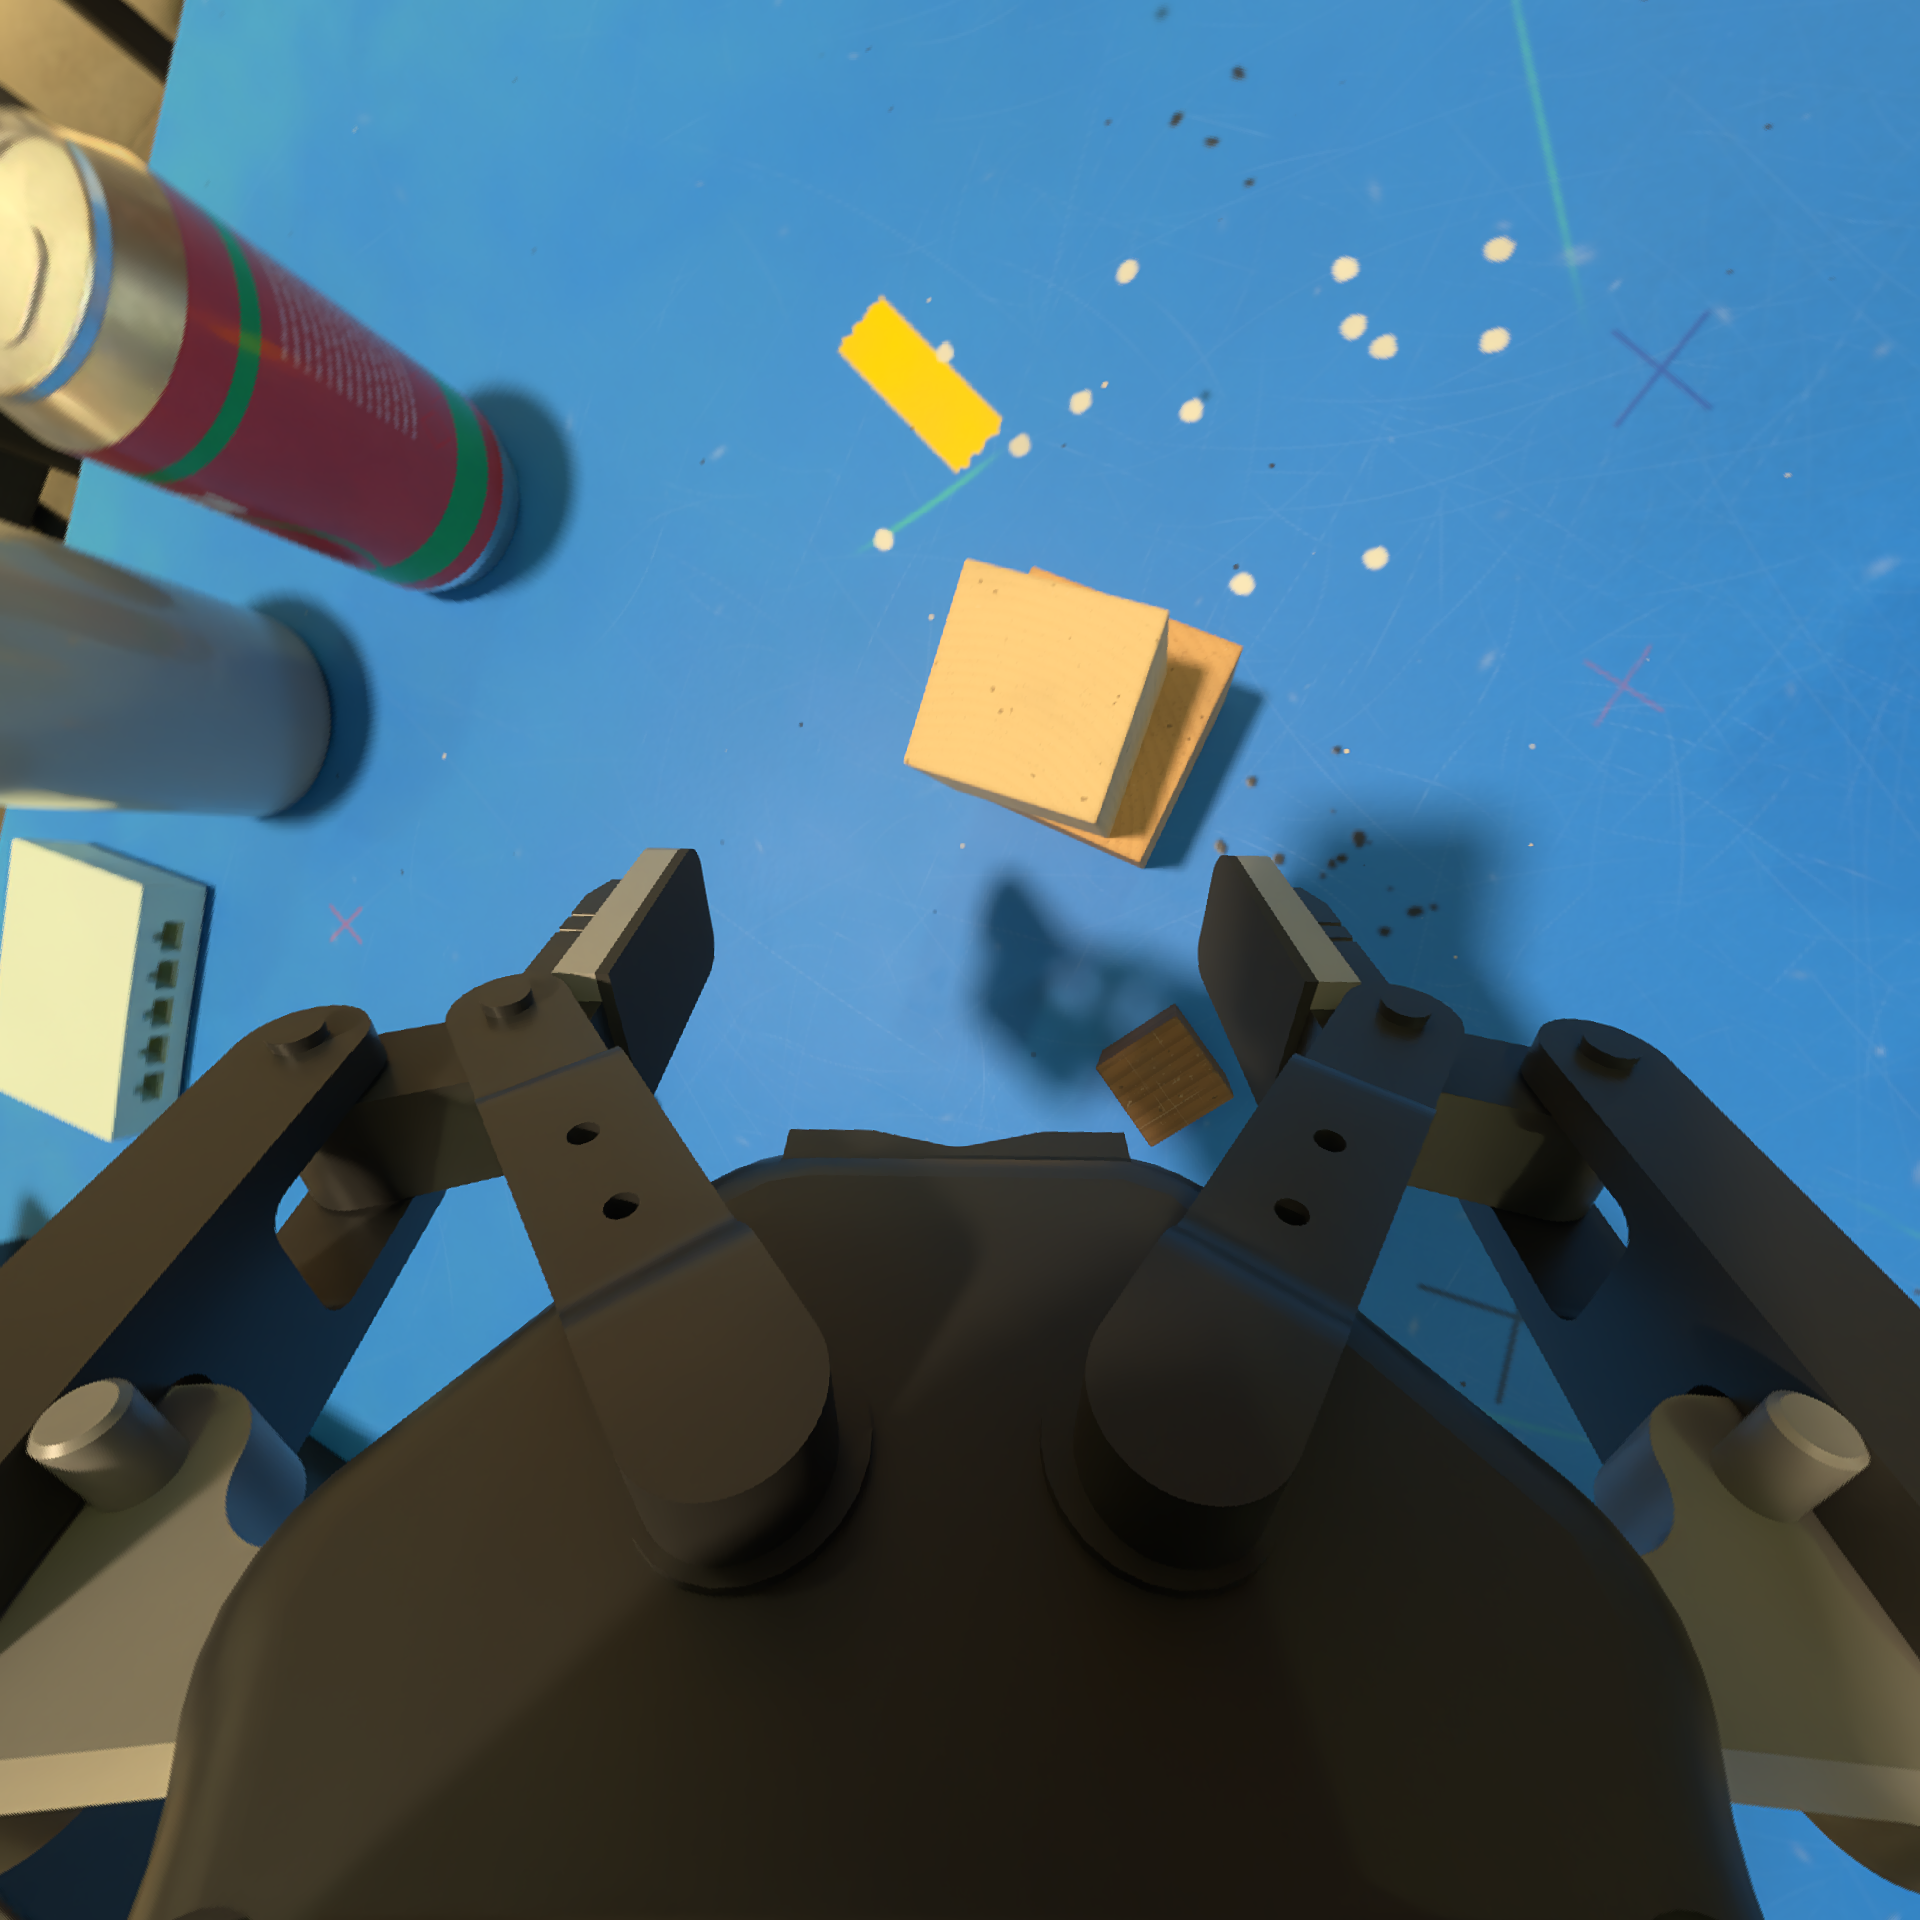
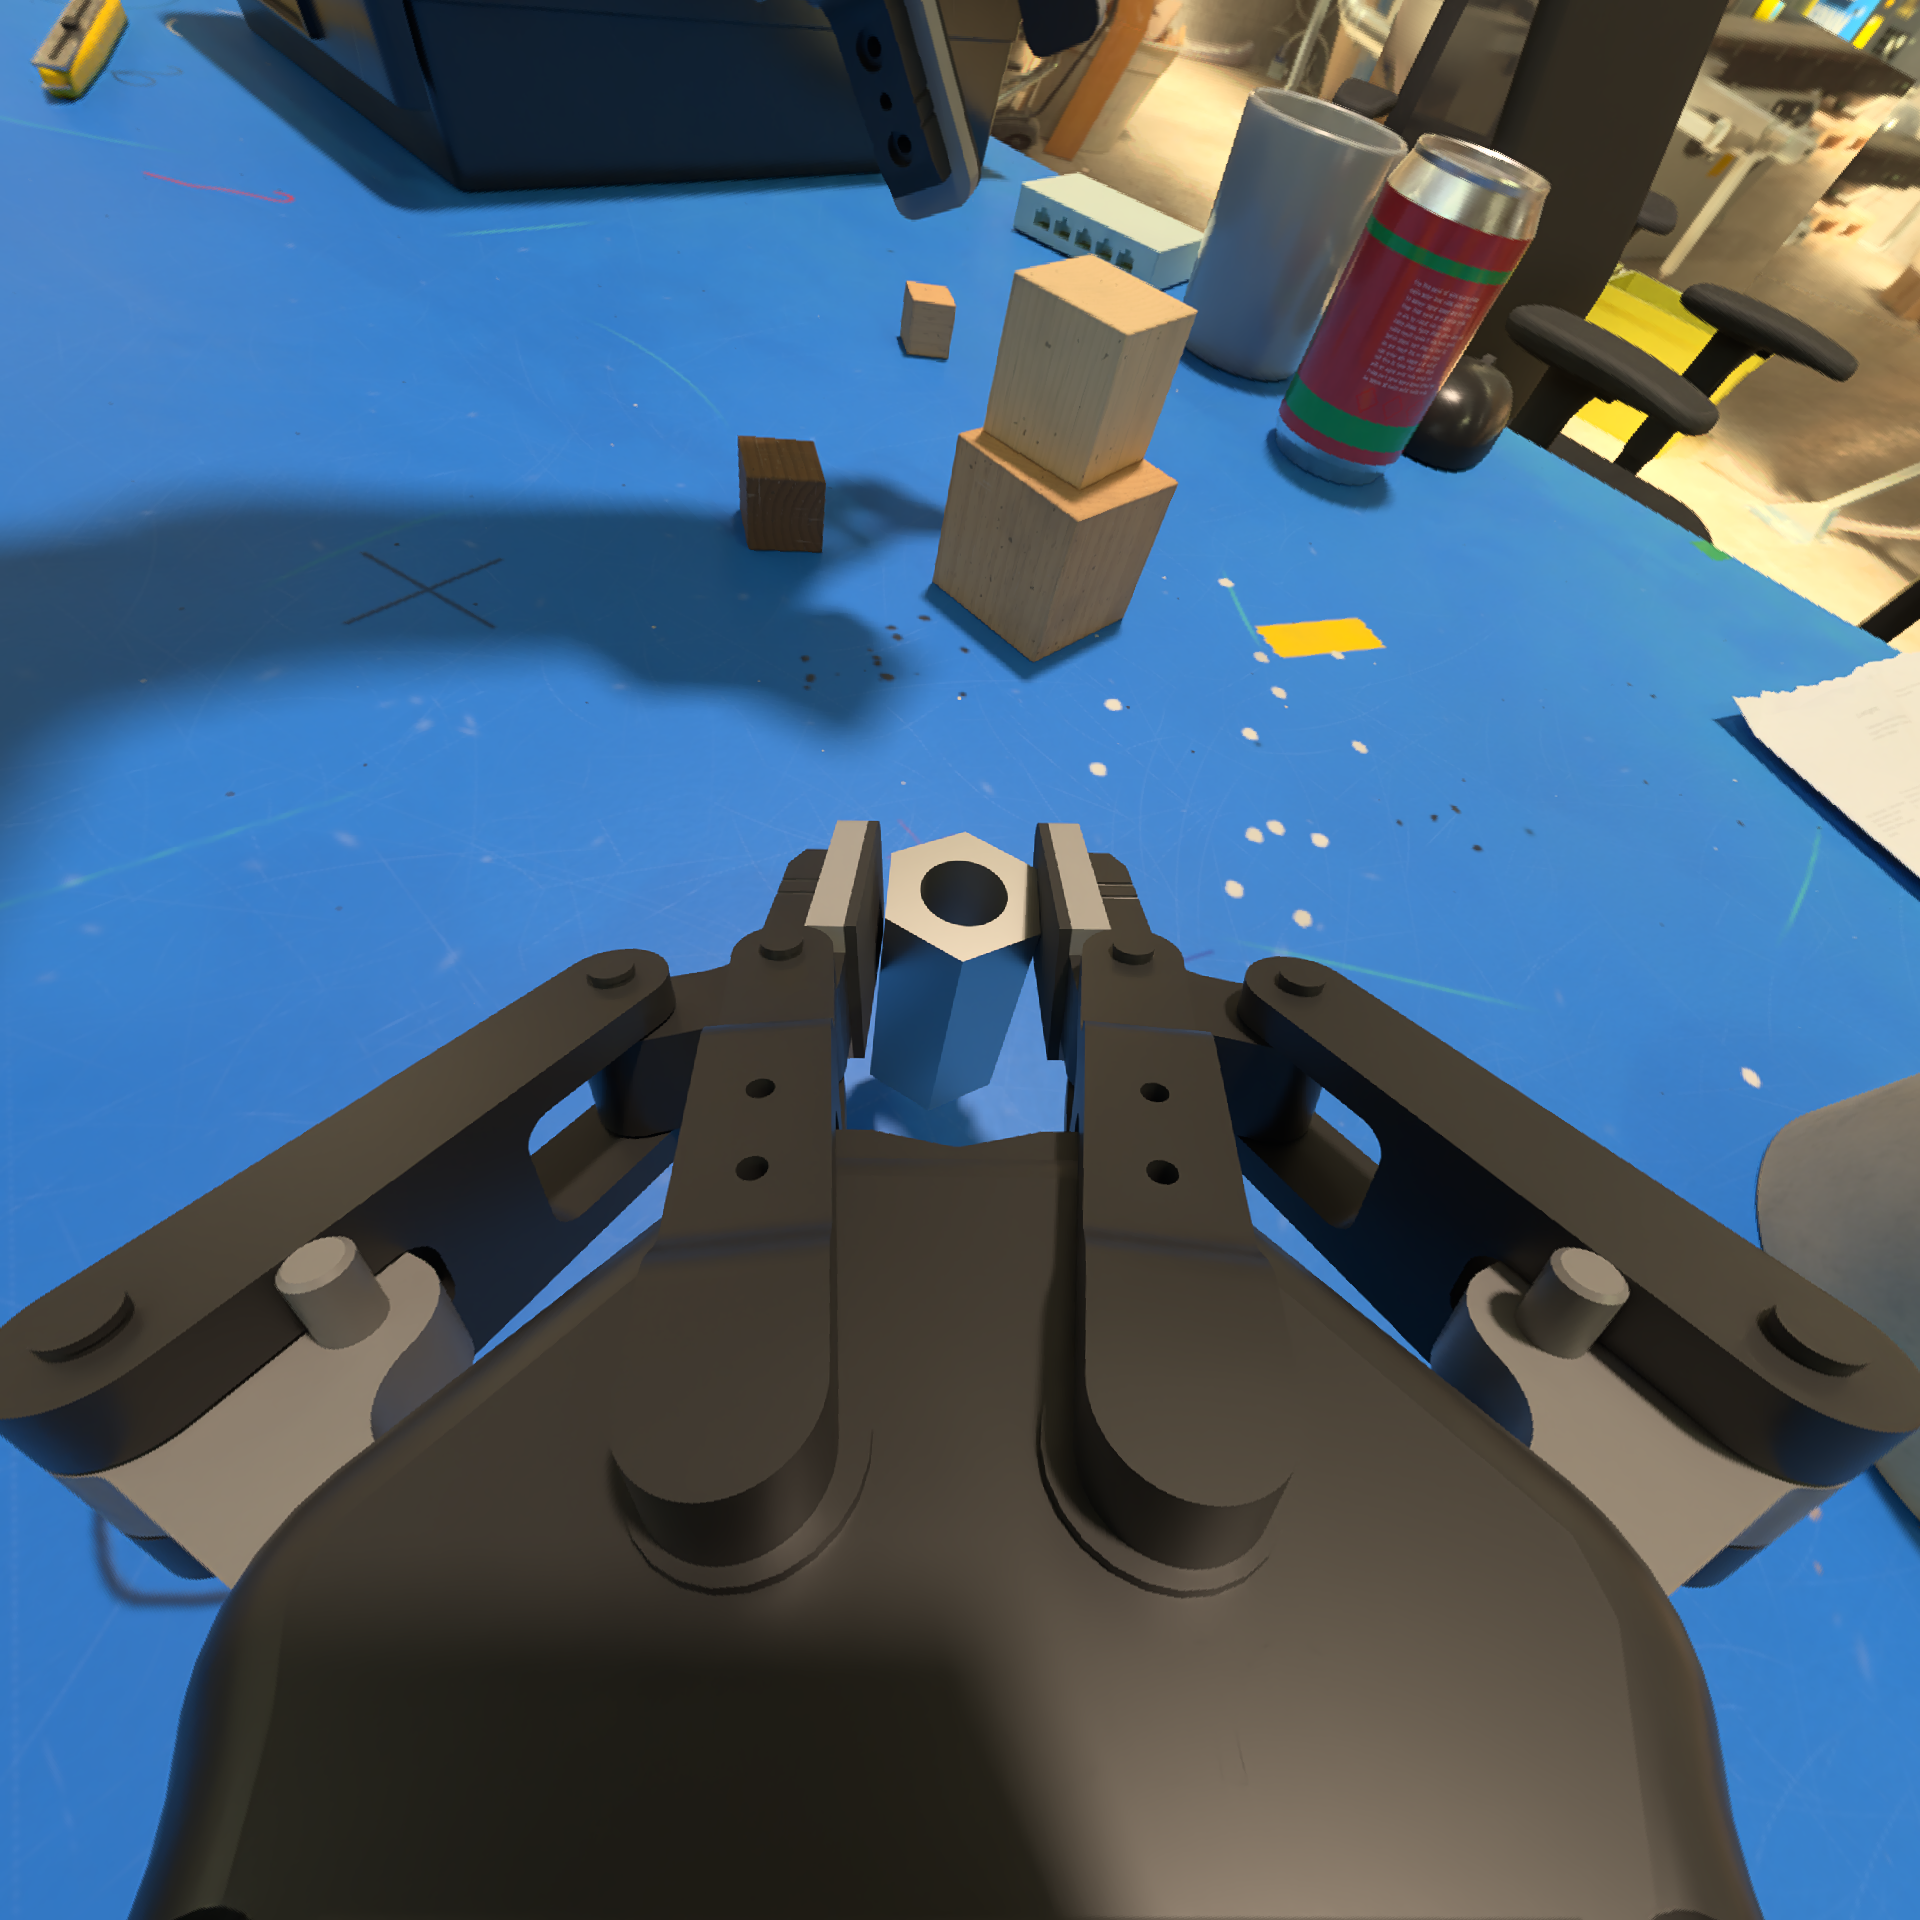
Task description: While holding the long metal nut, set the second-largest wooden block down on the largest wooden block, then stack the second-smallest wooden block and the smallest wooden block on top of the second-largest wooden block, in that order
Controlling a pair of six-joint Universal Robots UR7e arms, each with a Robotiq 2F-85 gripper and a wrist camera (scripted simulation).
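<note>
The largest wooden block (image 2: pixel 1044 545) stands on the blue tabletop (image 2: pixel 416 779) with the second-largest wooden block (image 2: pixel 1086 369) already on top of it. That upper block sits twisted and pushed toward one side, so from above a strip of the lower one shows along two edges. I judge this offset the main hazard: extra load set off-centre, or a sideways nudge during placing, could tip or slide the pair.

The second-smallest wooden block (image 1: pixel 1164 1075), dark brown, rests on the tabletop near the stack and apart from it, just inside the right finger of the left pincer (image 1: pixel 956 935). That pincer is spread wide and empty above it. Because the block lies off to one finger's side, not midway, closing from here might shove it aside or catch only a corner, and a skewed grip would make a poor release on the narrow top face.

The smallest wooden block (image 2: pixel 927 319), pale, sits farther back, well apart from the others.

The right pincer (image 2: pixel 961 904) clamps the long metal nut (image 2: pixel 956 966) between its pads, clear of the tabletop. The nut's smooth flats could slip if that arm jolts.
</note>
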